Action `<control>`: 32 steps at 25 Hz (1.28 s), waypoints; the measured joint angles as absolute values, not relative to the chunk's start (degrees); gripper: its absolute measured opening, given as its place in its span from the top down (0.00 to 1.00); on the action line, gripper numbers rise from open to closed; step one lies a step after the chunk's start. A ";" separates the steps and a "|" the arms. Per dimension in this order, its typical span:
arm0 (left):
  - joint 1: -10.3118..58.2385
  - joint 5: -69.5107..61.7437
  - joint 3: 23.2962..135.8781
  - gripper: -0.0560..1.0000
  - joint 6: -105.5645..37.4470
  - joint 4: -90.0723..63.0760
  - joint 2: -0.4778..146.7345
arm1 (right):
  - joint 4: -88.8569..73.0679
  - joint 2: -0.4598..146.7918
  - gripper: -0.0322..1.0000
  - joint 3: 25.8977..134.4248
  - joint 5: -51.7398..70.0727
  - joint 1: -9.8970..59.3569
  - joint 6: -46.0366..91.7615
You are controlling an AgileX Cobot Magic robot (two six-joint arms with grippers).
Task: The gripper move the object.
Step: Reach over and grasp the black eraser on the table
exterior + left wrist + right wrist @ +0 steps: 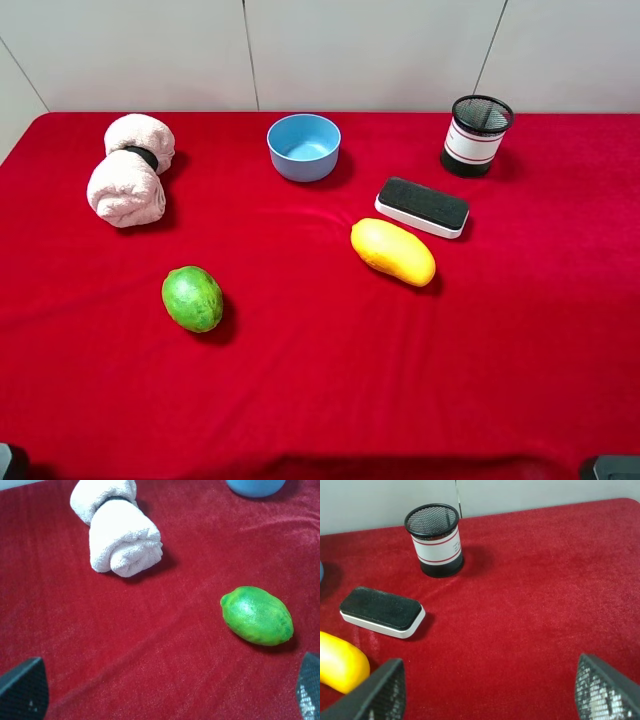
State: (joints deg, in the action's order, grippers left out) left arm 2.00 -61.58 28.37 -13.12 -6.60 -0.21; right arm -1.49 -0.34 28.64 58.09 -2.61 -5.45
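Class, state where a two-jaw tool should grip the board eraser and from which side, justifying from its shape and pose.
Probably grip the board eraser from above at mid-length, jaws across its short width on the long white sides: it lies flat, felt up. The mango lies close beside it.

Surface: red plush cloth (320, 400), matt, short nap, lightly creased. Rolled pink terry towel (128, 185): looped, rough. Rectangular board eraser (422, 205): black felt top, smooth white plastic base. Black wire-mesh cup (477, 135): open weave. Round blue bowl (300, 165): smooth. Yellow mango (392, 251): smooth, slight sheen. Green round fruit (192, 298): glossy, finely pitted.
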 joint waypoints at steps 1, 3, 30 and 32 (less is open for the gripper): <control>2.00 -61.58 28.37 0.02 -13.12 -6.60 -0.21 | -1.49 -0.34 0.46 28.64 58.09 -2.61 -5.45; 2.00 -61.58 28.37 0.02 -13.12 -6.60 -0.21 | -1.49 -0.34 0.46 28.64 58.09 -2.61 -5.45; 2.00 -61.58 28.37 0.02 -13.12 -6.60 -0.21 | -1.49 -0.34 0.46 28.64 57.98 -2.61 -5.50; 2.00 -61.58 28.37 0.02 -13.12 -6.60 -0.21 | -1.49 -0.34 0.46 28.64 57.98 -2.61 -5.50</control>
State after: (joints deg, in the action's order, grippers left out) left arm 2.00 -61.58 28.37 -13.12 -6.60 -0.21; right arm -1.49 -0.34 28.64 57.98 -2.61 -5.50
